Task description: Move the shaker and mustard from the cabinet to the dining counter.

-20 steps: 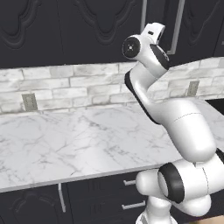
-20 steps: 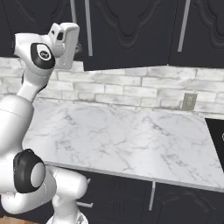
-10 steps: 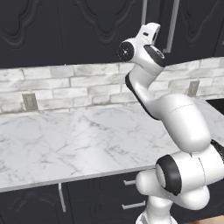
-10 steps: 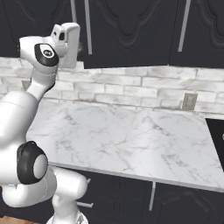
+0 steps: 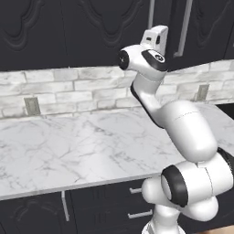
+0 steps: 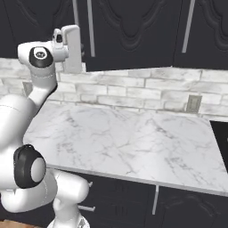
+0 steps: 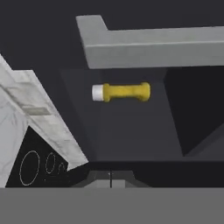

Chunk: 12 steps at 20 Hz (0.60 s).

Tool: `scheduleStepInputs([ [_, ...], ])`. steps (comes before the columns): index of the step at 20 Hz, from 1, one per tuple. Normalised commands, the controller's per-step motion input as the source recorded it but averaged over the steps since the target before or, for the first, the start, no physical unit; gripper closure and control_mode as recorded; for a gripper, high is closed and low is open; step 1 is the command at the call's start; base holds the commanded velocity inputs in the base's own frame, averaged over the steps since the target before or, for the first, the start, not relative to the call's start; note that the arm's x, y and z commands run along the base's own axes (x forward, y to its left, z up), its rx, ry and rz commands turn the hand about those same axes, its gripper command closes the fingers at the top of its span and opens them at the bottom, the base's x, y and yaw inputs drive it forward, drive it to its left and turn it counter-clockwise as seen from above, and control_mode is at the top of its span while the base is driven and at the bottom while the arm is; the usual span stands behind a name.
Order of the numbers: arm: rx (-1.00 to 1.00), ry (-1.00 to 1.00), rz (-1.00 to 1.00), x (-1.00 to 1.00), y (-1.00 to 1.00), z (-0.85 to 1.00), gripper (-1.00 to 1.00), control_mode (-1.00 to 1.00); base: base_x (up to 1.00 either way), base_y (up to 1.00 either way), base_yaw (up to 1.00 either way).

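From the hand view we get the mustard (image 7: 121,92): a yellow bottle with a pale cap end, lying sideways across the frame inside a dark recess of the cabinet (image 7: 131,127), with a grey bar (image 7: 153,43) crossing just above it. The same view catches a strip of pale brick backsplash (image 7: 39,122) and dark cooktop rings (image 7: 30,168) at its lower left. The gripper (image 7: 110,175) sits with its tips pressed together, nothing between them, apart from the bottle. From the base views the cabinet's black curved-panel doors (image 5: 91,32) look shut but for one standing open, with silver bar handles (image 6: 91,26). The arm is reared up tall, elbow bent, hand (image 5: 155,39) raised against the door by a handle. Below lies the marble worktop (image 6: 133,142), with an outlet (image 6: 192,103) on the brick
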Motion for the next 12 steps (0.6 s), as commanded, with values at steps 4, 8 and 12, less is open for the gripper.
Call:
scheduleStepInputs([
  [4,-0.08,0.0,-0.22,-0.96,-0.98,0.0,1.0,-1.0,0.0,0.0,0.0],
  [8,-0.02,0.0,-0.21,-1.0,-1.0,0.0,1.0,-1.0,0.0,0.0,0.0],
  [12,0.13,-0.01,-0.22,-1.0,-1.0,0.0,1.0,-1.0,0.0,0.0,0.0],
])
